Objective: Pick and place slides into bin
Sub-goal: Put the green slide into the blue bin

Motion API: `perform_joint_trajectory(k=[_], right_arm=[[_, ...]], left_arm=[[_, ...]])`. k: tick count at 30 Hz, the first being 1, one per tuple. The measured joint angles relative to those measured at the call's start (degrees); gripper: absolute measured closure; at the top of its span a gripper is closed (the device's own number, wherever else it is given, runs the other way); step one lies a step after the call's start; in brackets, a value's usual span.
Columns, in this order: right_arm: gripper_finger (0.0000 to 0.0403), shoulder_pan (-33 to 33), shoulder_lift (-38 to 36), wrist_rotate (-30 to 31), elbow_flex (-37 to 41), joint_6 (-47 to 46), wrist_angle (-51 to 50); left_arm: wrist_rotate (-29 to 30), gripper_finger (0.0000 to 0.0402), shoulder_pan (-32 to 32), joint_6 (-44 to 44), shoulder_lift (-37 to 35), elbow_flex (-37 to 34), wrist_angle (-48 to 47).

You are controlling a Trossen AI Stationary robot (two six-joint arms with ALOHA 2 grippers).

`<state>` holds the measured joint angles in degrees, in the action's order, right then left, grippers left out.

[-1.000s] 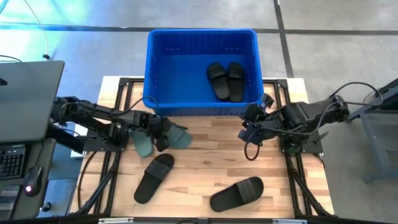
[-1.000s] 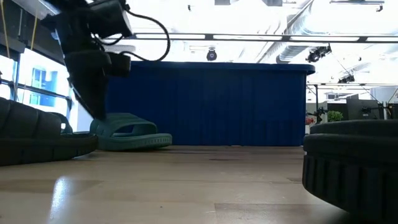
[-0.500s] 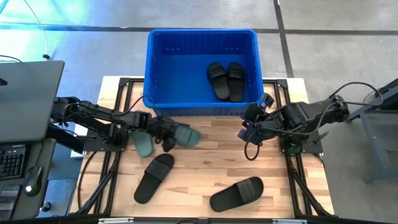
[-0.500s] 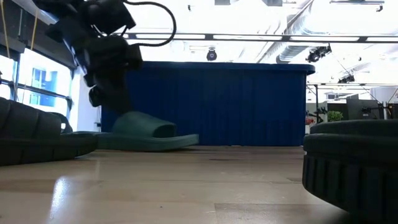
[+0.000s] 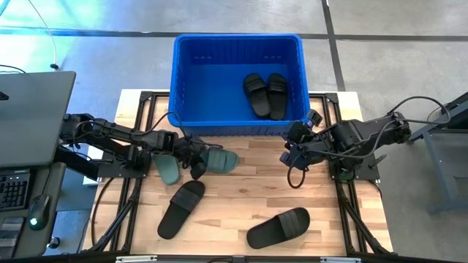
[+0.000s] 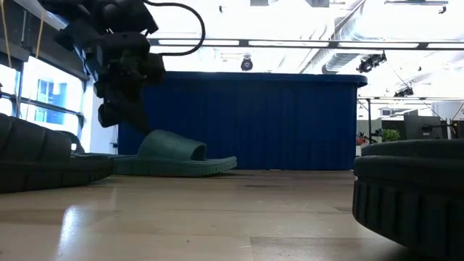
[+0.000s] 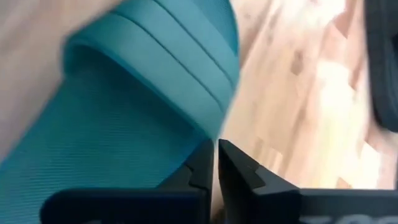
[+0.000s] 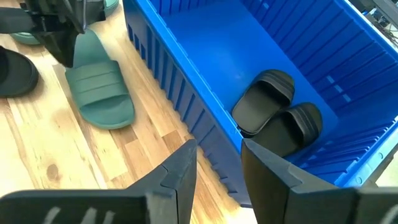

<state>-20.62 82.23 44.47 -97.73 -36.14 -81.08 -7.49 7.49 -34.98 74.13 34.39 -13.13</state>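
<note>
fingers of the left gripper (image 7: pixel 216 163) are pressed together with barely a slit between them and nothing caught in it, their tips sitting at the edge of a green slide (image 7: pixel 118 118) just beside its ribbed strap. seen from above, that left gripper (image 5: pixel 196 162) is low over the wooden table (image 5: pixel 241 191), right at the heel end of the green slide (image 5: pixel 219 160), which lies flat on the boards a little in front of the blue bin (image 5: pixel 191 73) and apart from its wall. the low view shows the same sandal (image 6: pixel 177 154) resting sole-down on the tabletop with the dark gripper (image 6: pixel 119 80) just above and beside one end. a second green slide (image 5: pixel 168 168) lies close by, partly under the left arm. two black slides already rest side by side inside the bin (image 5: pixel 265 93), toward its right wall, and the right wrist view shows them (image 8: pixel 273 118) lying on the bin floor. two more black slides are on the table nearer the front edge, one (image 5: pixel 180 208) left of centre and one (image 5: pixel 278 227) to the right. right gripper (image 5: pixel 291 155) hovers near the bin's front right corner, its fingers (image 8: pixel 177 171) spread apart and holding nothing.
</note>
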Motion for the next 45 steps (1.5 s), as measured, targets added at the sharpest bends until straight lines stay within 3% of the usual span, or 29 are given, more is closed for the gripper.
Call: perform_joint_trajectory(k=[4,13,19,23,30,37,45], right_arm=[[0.0288,0.0,0.0,0.0,0.0,0.0,0.0],[0.0288,0.0,0.0,0.0,0.0,0.1,0.0],[0.0288,0.0,0.0,-0.1,0.0,0.2,0.0],[0.0288,0.0,0.0,-0.1,0.0,0.2,-0.1],[0.0288,0.0,0.0,0.2,0.0,0.2,-0.1],[0.0288,0.0,0.0,0.3,0.0,0.1,-0.3],[0.0288,-0.1,0.0,1.4,0.0,-0.9,-2.6]], left_arm=[[-1.0,0.034,0.0,0.0,0.0,0.0,0.0],[3.5,0.0205,0.0,0.1,1.8,0.0,2.8],[4.9,0.0172,-2.0,-0.1,8.5,0.1,12.9],[7.9,0.0207,-3.3,-2.2,12.1,0.1,17.2],[9.9,0.0381,-3.8,-3.4,15.3,0.1,25.3],[11.9,0.0395,-4.8,-4.3,14.6,3.2,36.0],[11.6,0.0397,-9.5,1.8,14.5,17.0,34.2]])
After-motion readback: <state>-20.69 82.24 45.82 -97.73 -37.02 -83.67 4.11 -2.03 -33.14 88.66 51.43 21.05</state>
